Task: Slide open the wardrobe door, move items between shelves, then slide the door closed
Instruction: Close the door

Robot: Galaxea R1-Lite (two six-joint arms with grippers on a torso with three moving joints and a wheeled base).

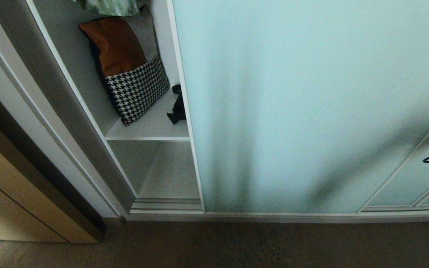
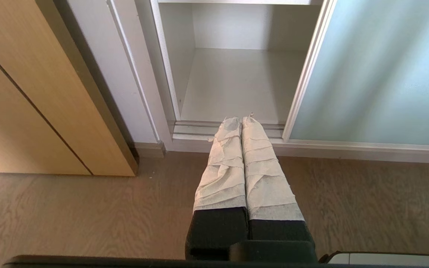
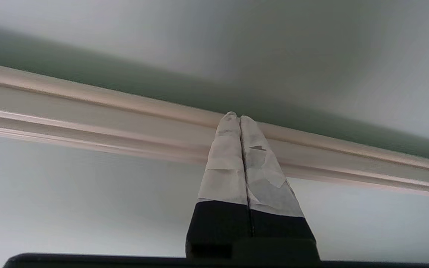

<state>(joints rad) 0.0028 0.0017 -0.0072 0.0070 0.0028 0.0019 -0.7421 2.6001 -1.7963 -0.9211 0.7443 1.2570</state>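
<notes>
Dimly, coolly lit, with soft vertical shadows streaking the sliding wardrobe door [image 1: 311,104]. Warmer and brighter over the floor [image 2: 88,216] in the left wrist view. Blurred close up in the right wrist view.

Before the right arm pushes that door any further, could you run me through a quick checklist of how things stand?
1. Sliding wardrobe door closed: not ok, a gap is open at its left edge.
2. Right gripper shut and at the door frame: ok for shut; contact cannot tell.
3. Black fabric bundle clear of the door edge: not ok, it lies right at the edge, partly hidden.
4. Cushion settled on the upper shelf: ok, leaning at the back.
5. Lower shelf free: ok.
6. Left gripper out of the way: ok, shut, above the floor before the opening.
</notes>
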